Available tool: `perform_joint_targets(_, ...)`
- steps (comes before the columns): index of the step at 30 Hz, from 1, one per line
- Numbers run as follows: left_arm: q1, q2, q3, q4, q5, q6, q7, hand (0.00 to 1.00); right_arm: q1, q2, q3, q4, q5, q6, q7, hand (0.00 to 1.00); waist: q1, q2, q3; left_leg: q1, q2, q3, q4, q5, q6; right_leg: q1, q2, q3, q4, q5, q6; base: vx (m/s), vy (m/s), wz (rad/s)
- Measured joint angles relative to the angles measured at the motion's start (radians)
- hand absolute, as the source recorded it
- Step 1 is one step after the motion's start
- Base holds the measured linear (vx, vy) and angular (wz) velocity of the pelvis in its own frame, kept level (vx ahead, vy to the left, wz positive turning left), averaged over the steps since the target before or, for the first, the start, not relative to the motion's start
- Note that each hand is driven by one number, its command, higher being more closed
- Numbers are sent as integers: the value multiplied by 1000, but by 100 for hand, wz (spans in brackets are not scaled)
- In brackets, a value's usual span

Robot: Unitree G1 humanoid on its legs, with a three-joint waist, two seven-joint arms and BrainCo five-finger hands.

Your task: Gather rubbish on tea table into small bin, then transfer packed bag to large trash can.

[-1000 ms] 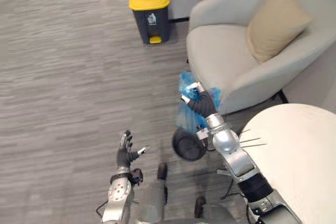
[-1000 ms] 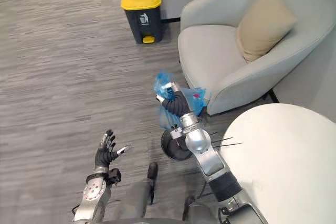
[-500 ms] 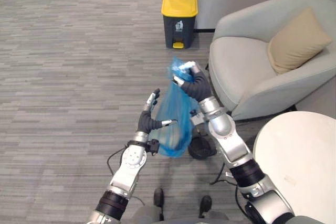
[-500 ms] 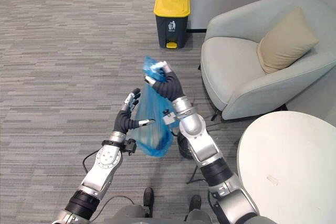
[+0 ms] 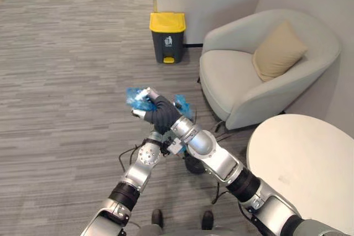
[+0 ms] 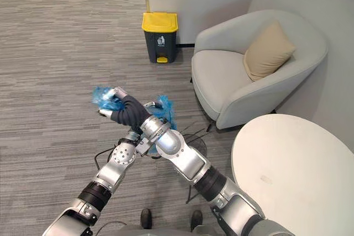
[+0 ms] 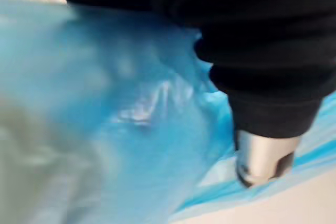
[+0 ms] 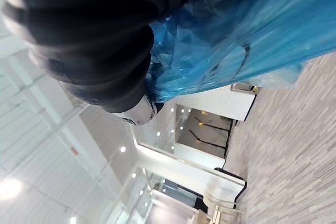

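My right hand is shut on the gathered top of a blue plastic bag, holding it up over the floor with the arm stretched across to the left. More of the bag bulges out behind the right wrist. My left hand is tucked under the right forearm, close against the bag. The large trash can, dark grey with a yellow lid, stands further ahead by the wall. A small black bin sits on the floor under my right arm, mostly hidden.
A round white tea table is at the lower right. A grey armchair with a tan cushion stands to the right of the trash can. Grey carpet lies between me and the can.
The view has shifted. My right hand has swung the bag leftward across the left arm. The bag, hanging long before, is now bunched; the left hand has gone under the right forearm.
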Motion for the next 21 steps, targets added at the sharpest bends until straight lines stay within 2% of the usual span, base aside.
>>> perform_joint_targets(2,-1,0,-6,0,0,-2,0,100,-10,0,7,0,0,0,8,100,0,-1,-1,0,11,3,0,2,-3,1,9,2,-6,6,-9,-1,-28,-9)
perform_joint_targets(3,-3,-2,-12,0,0,-3,1,100,-10,-2,17,1,0,0,8,0,-2,-1,-1,0,16,3,0,3,-5,1,13,3,-9,8,-11,1,-17,-6)
perform_joint_targets(9,11,-28,-20,-1,-3,4,20,100,13,-13,23,2,-16,-20,12,0,-4,0,-1,3,34,1,0,6,-8,5,31,5,-11,10,-14,-2,-6,-1)
perform_joint_targets(12,49,-48,-8,-26,-12,12,25,100,95,-12,-2,2,-80,-43,11,0,-5,0,-1,10,35,0,0,6,-8,12,32,6,-11,10,-14,0,0,0)
perform_joint_targets(16,125,-60,44,-48,-12,13,37,100,229,-27,-92,-6,-215,-65,5,0,-11,0,-1,23,35,0,-7,5,-8,25,30,8,-12,8,-12,-31,17,0)
perform_joint_targets(18,185,-56,103,-80,-14,13,40,100,316,-64,-171,-23,-339,-81,-21,0,-13,0,-1,24,38,3,-9,0,-10,25,29,12,-12,-3,3,-42,9,0)
perform_joint_targets(21,263,-55,183,-135,-25,13,41,100,426,-129,-268,-65,-438,-105,-58,0,-13,1,-1,30,30,10,-10,0,-11,26,27,18,-12,-3,4,-10,18,-5)
